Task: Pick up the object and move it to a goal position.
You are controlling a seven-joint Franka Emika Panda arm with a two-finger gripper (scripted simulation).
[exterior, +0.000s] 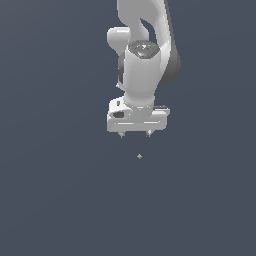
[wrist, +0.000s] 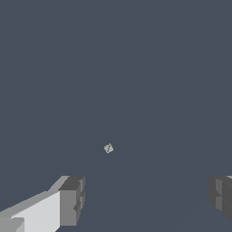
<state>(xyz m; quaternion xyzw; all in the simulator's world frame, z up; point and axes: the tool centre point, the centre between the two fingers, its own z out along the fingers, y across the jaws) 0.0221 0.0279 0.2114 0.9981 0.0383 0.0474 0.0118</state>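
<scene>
The object (exterior: 139,156) (wrist: 108,148), a tiny pale speck, sits clear of the fingertips and untouched; the gripper (exterior: 135,134) (wrist: 145,199) is spread wide, holding nothing.

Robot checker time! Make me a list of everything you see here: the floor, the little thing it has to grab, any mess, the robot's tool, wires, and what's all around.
Surface: plain dark blue-grey ground, no marks or edges seen.
Job's things: tiny pale grey diamond-shaped speck, lying alone, below the tool in the exterior view and apart from it; in the wrist view it sits ahead of the gap between the fingers.
Clutter: nothing seen.
Grippers: white robot tool, fingers spread wide, holding nothing.
Cables: nothing seen.
Surroundings: only the same dark blue-grey background; no goal marker seen.
</scene>
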